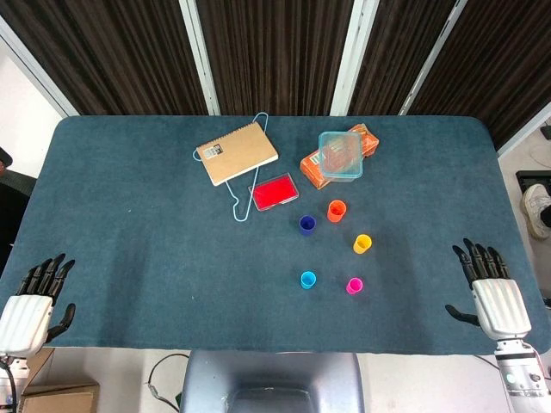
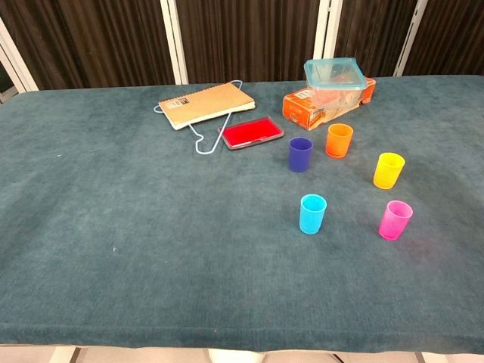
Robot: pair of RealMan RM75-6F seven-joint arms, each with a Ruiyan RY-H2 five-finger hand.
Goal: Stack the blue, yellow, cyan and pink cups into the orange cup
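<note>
Five small cups stand upright and apart, right of the table's middle. The orange cup (image 1: 336, 211) (image 2: 339, 140) is farthest back, with the blue cup (image 1: 307, 224) (image 2: 300, 153) just to its left. The yellow cup (image 1: 362, 243) (image 2: 388, 170) stands to the right. Nearest the front are the cyan cup (image 1: 308, 279) (image 2: 312, 213) and the pink cup (image 1: 354, 286) (image 2: 395, 219). My left hand (image 1: 36, 301) hovers above the front left corner, fingers spread, holding nothing. My right hand (image 1: 491, 288) hovers above the front right edge, also empty with fingers apart. Neither hand shows in the chest view.
Behind the cups lie a red flat case (image 1: 274, 192), a brown spiral notebook (image 1: 237, 152) on a light-blue wire hanger (image 1: 238, 204), and an orange box (image 1: 336, 159) with a clear lidded container (image 1: 342, 154) on top. The table (image 1: 129, 258) has a dark teal cloth.
</note>
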